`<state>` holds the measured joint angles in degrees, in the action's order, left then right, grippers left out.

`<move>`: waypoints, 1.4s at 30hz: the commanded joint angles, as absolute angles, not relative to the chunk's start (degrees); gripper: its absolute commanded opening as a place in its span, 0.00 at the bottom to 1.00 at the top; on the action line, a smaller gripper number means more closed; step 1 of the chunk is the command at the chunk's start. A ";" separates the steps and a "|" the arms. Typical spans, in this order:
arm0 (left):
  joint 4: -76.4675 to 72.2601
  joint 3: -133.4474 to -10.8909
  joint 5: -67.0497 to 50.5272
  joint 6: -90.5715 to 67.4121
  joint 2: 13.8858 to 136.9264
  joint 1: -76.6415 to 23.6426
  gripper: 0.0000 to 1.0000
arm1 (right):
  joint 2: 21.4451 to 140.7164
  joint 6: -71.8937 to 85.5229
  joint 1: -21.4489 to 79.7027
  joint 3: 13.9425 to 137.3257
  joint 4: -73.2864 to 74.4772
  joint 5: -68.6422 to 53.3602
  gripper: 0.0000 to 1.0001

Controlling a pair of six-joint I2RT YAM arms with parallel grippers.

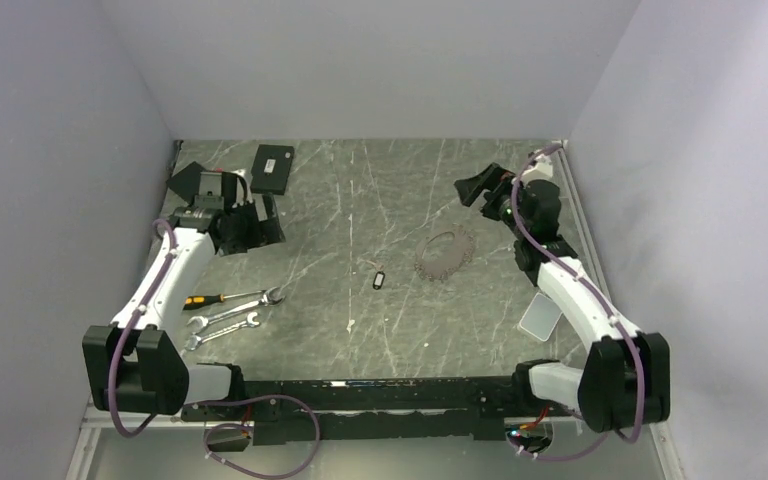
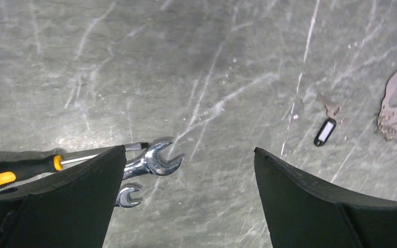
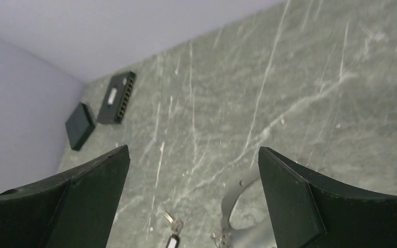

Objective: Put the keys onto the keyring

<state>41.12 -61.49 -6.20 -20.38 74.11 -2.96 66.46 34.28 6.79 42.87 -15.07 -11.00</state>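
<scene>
- The left claw (image 2: 188,155) is spread wide and holds nothing. It hangs over the table (image 1: 360,190), close to the tools. I think it is waiting there, free to help.
- The right claw (image 3: 192,150) is spread wide too, and it is empty. It sits up high and points nearly level across the table, above the keyring (image 1: 445,253). Maybe that is so it can go down to it.
- The keyring lies flat, a bit right of the middle of the table. It is well apart from both claws. The keys (image 1: 428,268) stick out all round it like spikes.
- One loose key (image 2: 332,107) with a black tag (image 2: 324,132) lies alone near the ring, not touching it. I think this one has to go on.
- Count: one keyring, one loose key, two wrenches (image 2: 152,161), one screwdriver (image 2: 10,173) and two black boxes (image 3: 116,97). The keys on the ring are too small to count.
</scene>
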 commanded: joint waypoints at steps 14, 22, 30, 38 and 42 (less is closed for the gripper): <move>38.56 -62.75 -12.23 -12.69 72.01 -10.40 0.88 | 85.16 25.99 27.27 57.18 9.34 0.69 0.93; 37.41 -62.17 -14.85 -11.26 70.21 -12.51 0.85 | 88.60 27.82 31.14 61.37 13.35 2.69 0.92; 37.62 -61.63 -13.42 -10.92 69.41 -15.02 0.82 | 92.77 30.64 31.16 65.10 20.85 7.92 0.83; 37.97 -61.44 -10.99 -10.84 69.25 -16.85 0.74 | 97.32 33.35 31.20 66.54 22.42 8.72 0.67; 38.06 -61.36 -10.27 -10.84 69.13 -17.50 0.71 | 99.35 33.19 31.28 66.67 22.36 7.17 0.61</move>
<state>39.18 -61.30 -11.57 -12.67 70.59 -16.75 98.45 32.21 31.22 64.16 21.65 7.18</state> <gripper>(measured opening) 0.718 0.619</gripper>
